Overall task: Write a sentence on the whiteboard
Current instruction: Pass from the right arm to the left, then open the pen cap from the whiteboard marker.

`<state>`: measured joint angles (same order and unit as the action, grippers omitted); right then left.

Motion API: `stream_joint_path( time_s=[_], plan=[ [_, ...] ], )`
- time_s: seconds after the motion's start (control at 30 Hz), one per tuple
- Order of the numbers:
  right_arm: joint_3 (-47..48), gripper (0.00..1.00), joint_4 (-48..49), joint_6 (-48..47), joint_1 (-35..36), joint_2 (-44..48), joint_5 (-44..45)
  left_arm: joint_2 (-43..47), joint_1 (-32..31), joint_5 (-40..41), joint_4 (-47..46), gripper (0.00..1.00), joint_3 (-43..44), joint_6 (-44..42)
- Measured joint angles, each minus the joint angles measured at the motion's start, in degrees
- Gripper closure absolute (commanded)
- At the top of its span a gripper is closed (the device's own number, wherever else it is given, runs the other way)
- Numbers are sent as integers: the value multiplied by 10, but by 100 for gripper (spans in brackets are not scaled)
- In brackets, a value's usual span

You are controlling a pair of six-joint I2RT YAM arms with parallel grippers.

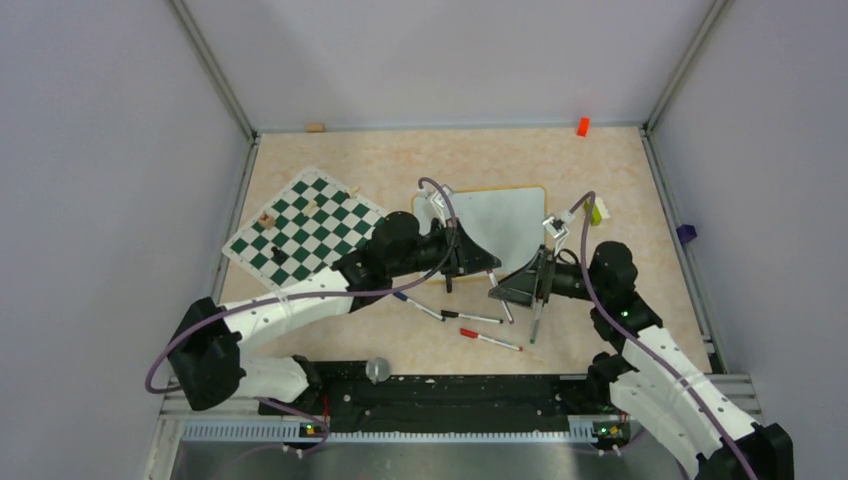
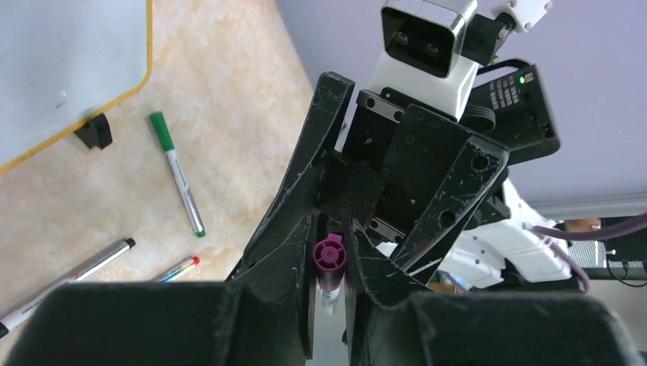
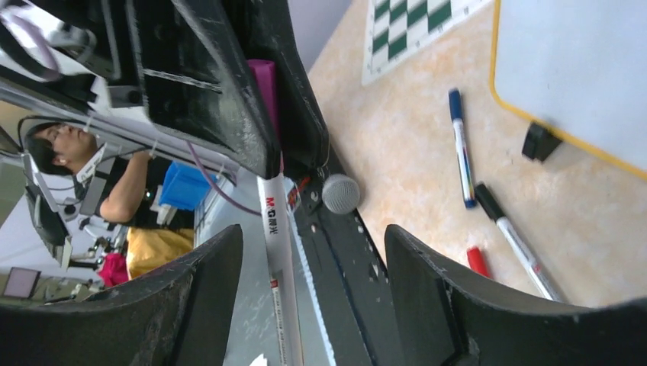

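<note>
The whiteboard [image 1: 510, 215] lies at mid-table, and the parts of it in view are blank, so no sentence shows. It also shows in the left wrist view [image 2: 61, 61] and the right wrist view [image 3: 580, 69]. My left gripper [image 1: 494, 266] is shut on the purple cap end of a white-barrelled marker [image 2: 329, 255], tip to tip with my right gripper [image 1: 498, 292] above the middle of the board's near edge. In the right wrist view the marker's barrel [image 3: 278, 252] runs between the wide-open right fingers [image 3: 206, 282] without being gripped. The left gripper [image 3: 267, 114] holds the marker's far end.
A green-and-white chess mat [image 1: 305, 230] with a few pieces lies at the left. Loose pens lie in front of the board: blue [image 1: 415, 305], black [image 1: 470, 318], red [image 1: 490, 340], green [image 2: 175, 171]. An orange block [image 1: 583, 126] sits at the far wall. A board clip [image 3: 542, 141] is at the board's near edge.
</note>
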<state>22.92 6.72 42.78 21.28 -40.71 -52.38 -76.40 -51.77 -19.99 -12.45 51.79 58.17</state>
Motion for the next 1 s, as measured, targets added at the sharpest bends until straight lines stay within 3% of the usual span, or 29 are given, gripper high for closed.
stream_joint_path(
  time_s=[0.27,0.57,0.83,1.0],
  plan=[
    [-9,25,163,124,0,47,87,85,1,72,-116,100,-61,32],
    [-14,29,264,204,4,52,183,96,2,144,-235,100,-78,66],
    [-14,48,284,226,22,28,209,64,1,154,-286,100,-78,84],
    [-5,77,287,230,24,28,222,57,-3,157,-289,100,-78,84]
  ],
)
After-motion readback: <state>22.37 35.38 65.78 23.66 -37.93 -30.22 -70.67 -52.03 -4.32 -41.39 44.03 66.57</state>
